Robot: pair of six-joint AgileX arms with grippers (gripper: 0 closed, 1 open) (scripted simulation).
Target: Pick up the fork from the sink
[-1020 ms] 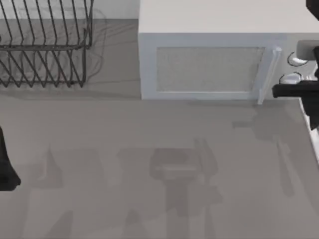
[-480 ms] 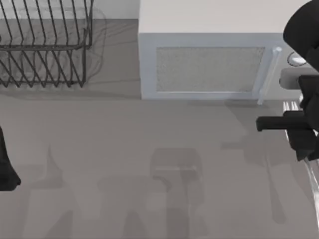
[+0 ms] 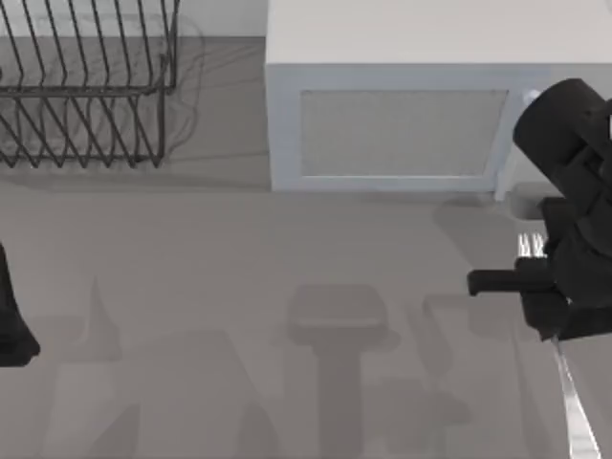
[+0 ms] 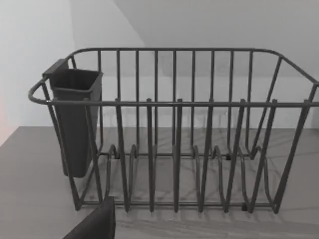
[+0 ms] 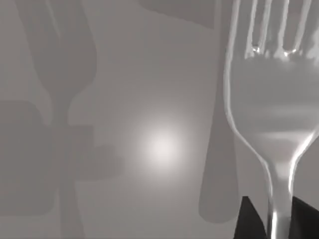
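from above, the right hand [image 3: 559, 287] hangs over the grey counter [image 3: 239, 287] at about 3 o'clock, just in front of the white microwave [image 3: 402, 124]. it is clamped on the fork [image 3: 572, 397], whose tines poke out toward 12 o'clock and whose shiny handle runs down toward 5 o'clock. the wire dish rack [image 3: 86, 86] sits at 10 o'clock. the left arm [image 3: 11, 311] is parked at 9 o'clock; i cannot tell its hand's state.

the left wrist view faces the dish rack [image 4: 174, 134] with a dark cutlery cup [image 4: 75, 119] on its end.

the right wrist view has the fork [image 5: 271, 99] up close, dark fingers [image 5: 249, 219] pinching its neck above the counter [image 5: 139, 74].
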